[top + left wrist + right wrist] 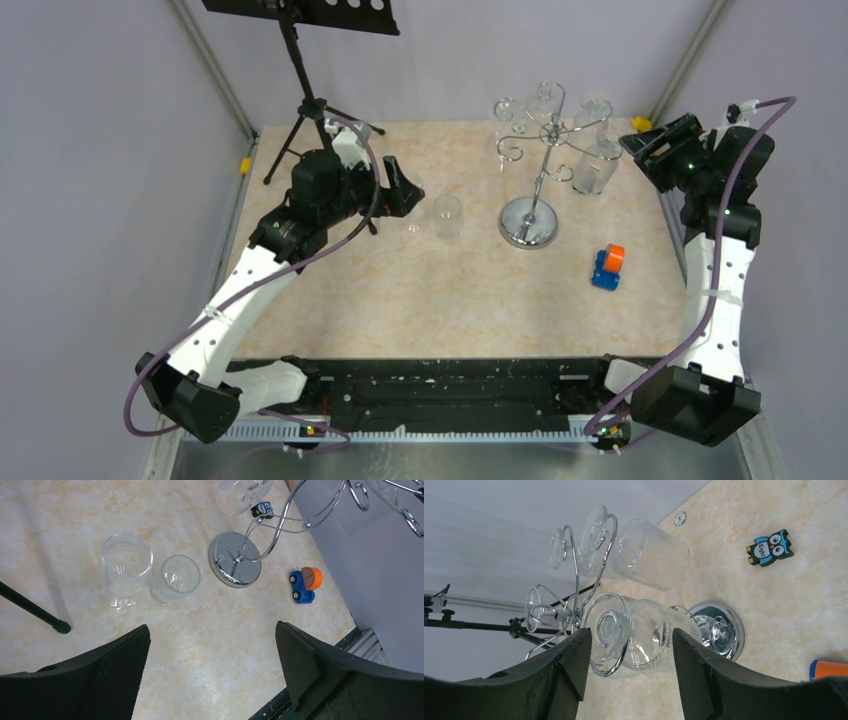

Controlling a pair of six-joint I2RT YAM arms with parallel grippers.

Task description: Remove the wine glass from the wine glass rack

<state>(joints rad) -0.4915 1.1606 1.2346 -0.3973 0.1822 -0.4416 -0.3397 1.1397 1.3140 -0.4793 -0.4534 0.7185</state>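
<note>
One open right hand (pixel 629 641) near wine glass (pixel 651 635)

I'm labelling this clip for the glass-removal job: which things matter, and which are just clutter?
Job: wine glass rack; hanging wine glass facing the open right gripper.
Lying about: toy truck; owl figure; black music stand; standing stemmed glass; tumbler beside it.

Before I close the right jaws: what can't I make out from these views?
Right wrist: whether the right gripper touches the nearest glass; its fingers overlap the glass's edges.
Top view: how many more hang on the rack; clear, small, overlapping.
Left wrist: the rack's top and a hanging glass, cut off by the upper edge.
</note>
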